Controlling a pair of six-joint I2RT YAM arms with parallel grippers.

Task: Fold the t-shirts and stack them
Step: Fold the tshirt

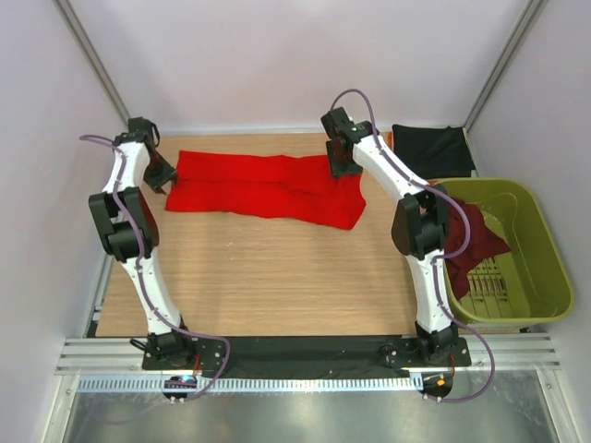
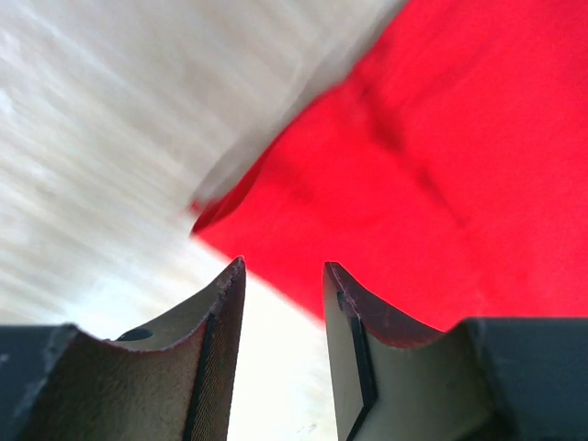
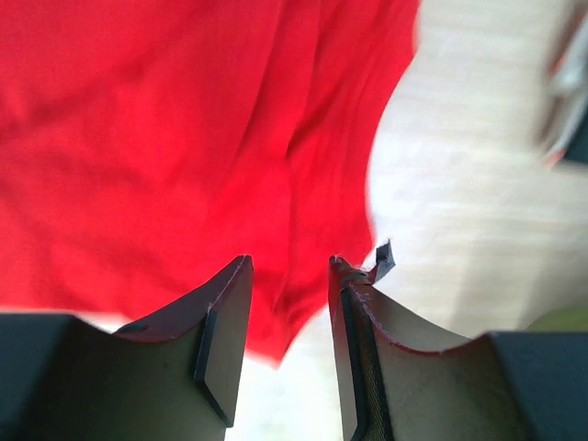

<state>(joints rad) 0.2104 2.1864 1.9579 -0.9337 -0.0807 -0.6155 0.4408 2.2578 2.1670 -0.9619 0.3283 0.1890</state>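
The red t-shirt (image 1: pixel 268 187) lies as a long band across the far bench (image 1: pixel 268 277), limp and light (it would likely sag and crease if pinched mid-cloth). It is best taken at corners or hems. The left pincer (image 2: pixel 285 264) and right pincer (image 3: pixel 290 261) stand parted and empty at its ends.

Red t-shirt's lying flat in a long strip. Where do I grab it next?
Pinch the red t-shirt at its left-end corner, from the left, low over the table, with the open left claw. It lies flat, so only edges offer a lip, and that corner sits just ahead of the claw.
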